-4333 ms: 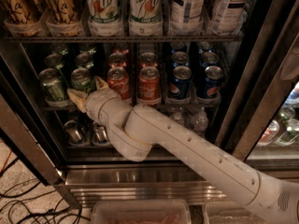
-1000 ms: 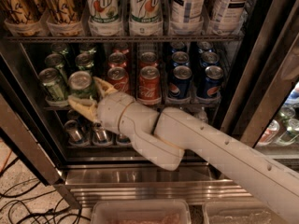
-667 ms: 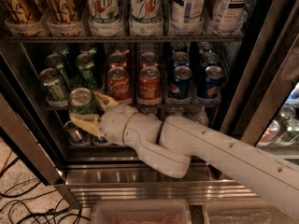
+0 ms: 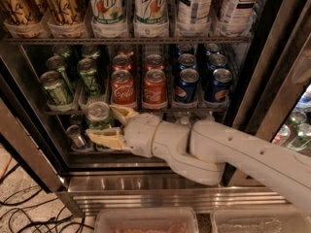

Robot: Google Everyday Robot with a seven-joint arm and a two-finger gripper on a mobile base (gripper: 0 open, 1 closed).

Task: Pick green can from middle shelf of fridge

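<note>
The fridge (image 4: 146,181) stands open with a steel sill and a dark interior. Its middle shelf (image 4: 141,109) holds rows of green cans at the left, red Coca-Cola cans (image 4: 123,86) in the middle and blue Pepsi cans (image 4: 187,85) at the right. My gripper (image 4: 109,125) is shut on a green can (image 4: 99,115) with a silver top. It holds the can upright in front of the shelf's front rail, out of its lane. My white arm reaches in from the lower right.
Other green cans (image 4: 56,87) stay in the left lanes. Tall 7UP bottles (image 4: 108,8) and tea bottles stand on the rack above. Small bottles (image 4: 77,136) sit on the rack below. A clear bin (image 4: 146,221) lies below the sill. Cables lie on the floor at the left.
My gripper has pulled the green can out of the second lane, toward the camera, in front of the shelf's rail. The front of that lane now stands vacant.
</note>
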